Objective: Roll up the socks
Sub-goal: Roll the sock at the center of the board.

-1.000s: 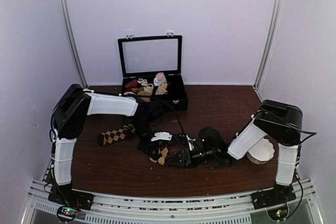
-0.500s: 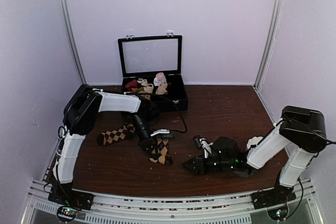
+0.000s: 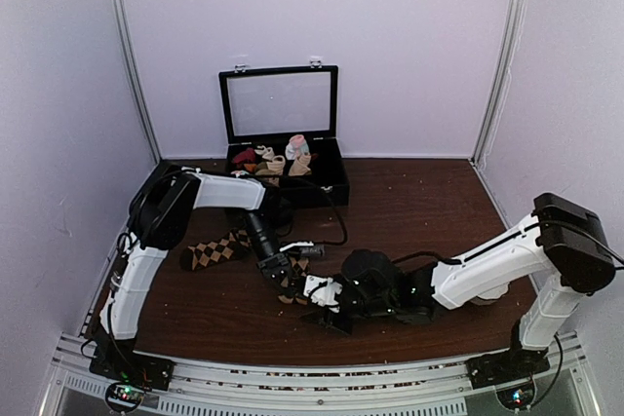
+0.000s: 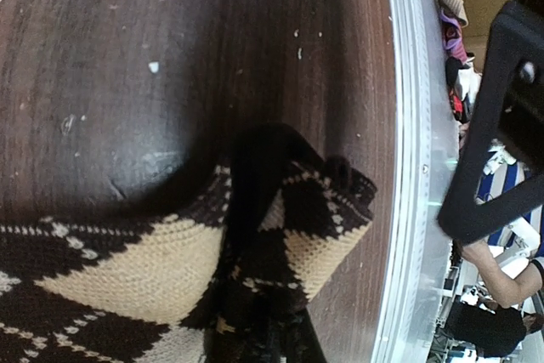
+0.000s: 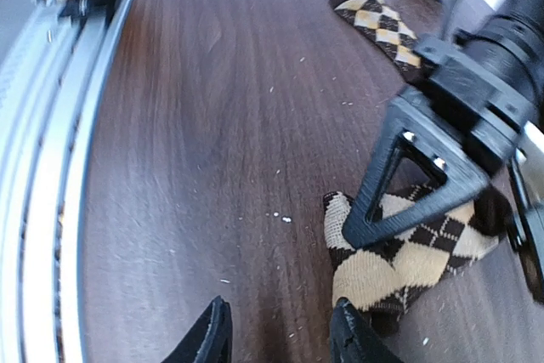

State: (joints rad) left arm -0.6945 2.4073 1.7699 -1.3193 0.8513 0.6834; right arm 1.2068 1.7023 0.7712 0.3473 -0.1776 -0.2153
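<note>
One dark brown and tan argyle sock (image 3: 295,281) lies bunched on the table in front of the arms. It fills the lower left wrist view (image 4: 161,269) and shows in the right wrist view (image 5: 408,252). My left gripper (image 3: 283,270) is shut on this sock and presses it to the table; its black finger (image 5: 416,184) crosses the fabric. My right gripper (image 3: 328,305) is open and empty (image 5: 280,337), low over the wood just beside the sock's near end. The second argyle sock (image 3: 214,251) lies flat to the left (image 5: 378,27).
An open black case (image 3: 327,187) with small sock rolls stands at the back of the table. The metal rail (image 3: 312,377) runs along the near edge, close to the right gripper (image 4: 408,167).
My right arm pulled back to the right, then swung left again to the sock's near end. My left gripper stayed shut on the sock, which now lies more bunched.
</note>
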